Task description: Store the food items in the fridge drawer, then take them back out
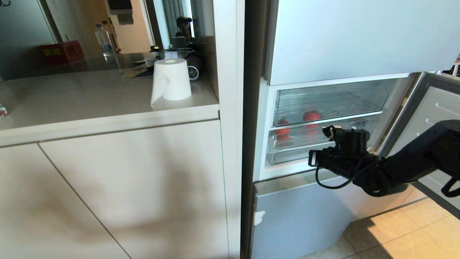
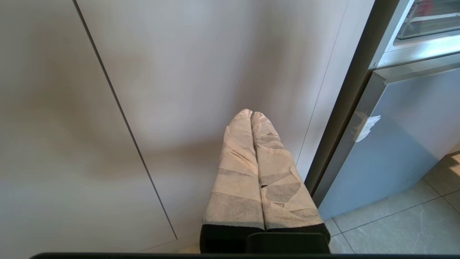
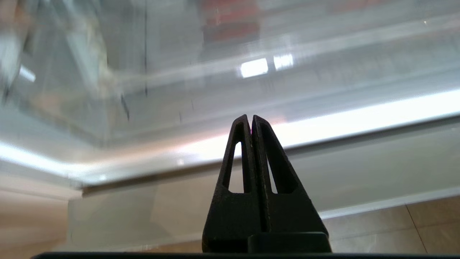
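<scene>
Reaching toward fridge drawer (image 1: pixel 323 144) | right gripper (image 3: pixel 252 120) pressed together, empty, just below the drawer's front lip | red food items (image 1: pixel 311 116) lie beyond, farther in, left | left gripper (image 2: pixel 251 114) together, parked by cabinet

Warm sunlight falls on the floor tiles (image 1: pixel 402 230) at lower right, and soft shadows lie across the cabinet doors (image 1: pixel 118 187). In the right wrist view the fridge drawer (image 3: pixel 251 82) is blurred, with bright glare streaks along its front.
</scene>
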Controlling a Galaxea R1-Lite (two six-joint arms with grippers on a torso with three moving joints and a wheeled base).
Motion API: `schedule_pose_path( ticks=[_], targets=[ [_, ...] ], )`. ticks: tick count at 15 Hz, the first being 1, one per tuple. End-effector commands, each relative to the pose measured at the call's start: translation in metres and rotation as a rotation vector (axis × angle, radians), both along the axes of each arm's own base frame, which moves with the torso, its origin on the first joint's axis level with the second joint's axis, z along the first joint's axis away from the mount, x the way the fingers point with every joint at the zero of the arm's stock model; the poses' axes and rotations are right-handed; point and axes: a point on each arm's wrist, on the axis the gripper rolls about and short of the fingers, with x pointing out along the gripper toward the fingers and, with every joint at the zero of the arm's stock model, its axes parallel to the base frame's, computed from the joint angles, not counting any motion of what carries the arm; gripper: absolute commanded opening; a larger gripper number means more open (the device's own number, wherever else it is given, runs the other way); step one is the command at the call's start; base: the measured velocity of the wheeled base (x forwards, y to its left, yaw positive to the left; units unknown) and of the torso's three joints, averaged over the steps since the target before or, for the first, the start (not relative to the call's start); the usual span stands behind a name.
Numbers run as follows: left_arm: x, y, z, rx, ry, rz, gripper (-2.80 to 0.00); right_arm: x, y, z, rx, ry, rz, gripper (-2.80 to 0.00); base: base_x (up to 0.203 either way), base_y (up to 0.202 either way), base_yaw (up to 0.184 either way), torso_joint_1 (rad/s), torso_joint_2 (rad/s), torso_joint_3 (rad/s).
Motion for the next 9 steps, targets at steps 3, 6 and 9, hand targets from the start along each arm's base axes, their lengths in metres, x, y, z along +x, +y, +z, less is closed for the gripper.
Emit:
schedule_pose_path(
  ticks=[3,6,9],
  targets=[
    [0.0,0.0,0.0,0.0,0.0,0.0,-2.8,-0.062,-0.006,0.063,0.032,-0.102,0.031,-2.8,0.0,0.0,0.0,0.0,0.0,0.0],
    [0.0,0.0,0.0,0.0,0.0,0.001,-2.8,-0.159,-0.023,0.113,0.05,-0.217,0.057,-2.8,0.0,0.0,0.0,0.0,0.0,0.0],
    [0.0,0.0,0.0,0.0,0.0,0.001,-2.8,-0.274,-0.049,0.134,0.029,-0.365,0.031,-2.8,0.0,0.0,0.0,0.0,0.0,0.0]
  ],
)
